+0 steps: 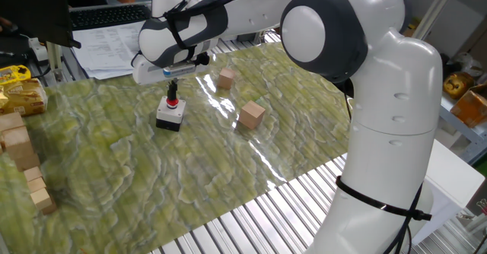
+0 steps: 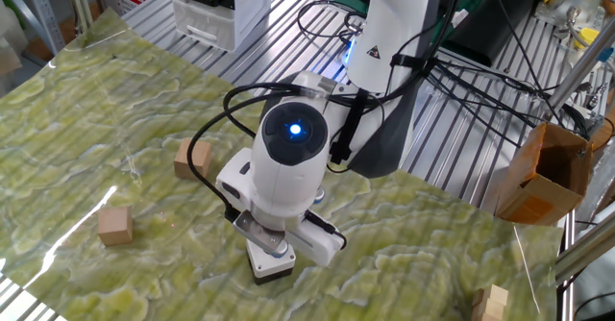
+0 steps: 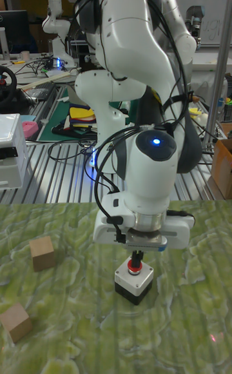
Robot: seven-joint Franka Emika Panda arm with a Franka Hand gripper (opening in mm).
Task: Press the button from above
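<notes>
The gripper (image 3: 135,256) sits on the button (image 3: 135,266), mid-press; fingers are shut; next, lift straight up.

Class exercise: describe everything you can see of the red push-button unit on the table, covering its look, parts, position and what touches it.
The button is a small round red cap on a little square box with a light grey top and black base, plastic by the look. The box stands upright and flat on the green-patterned mat, apart from two wooden cubes. The gripper stands directly above, its dark fingertips down on the red cap. In the other fixed view the arm hides most of it.
</notes>
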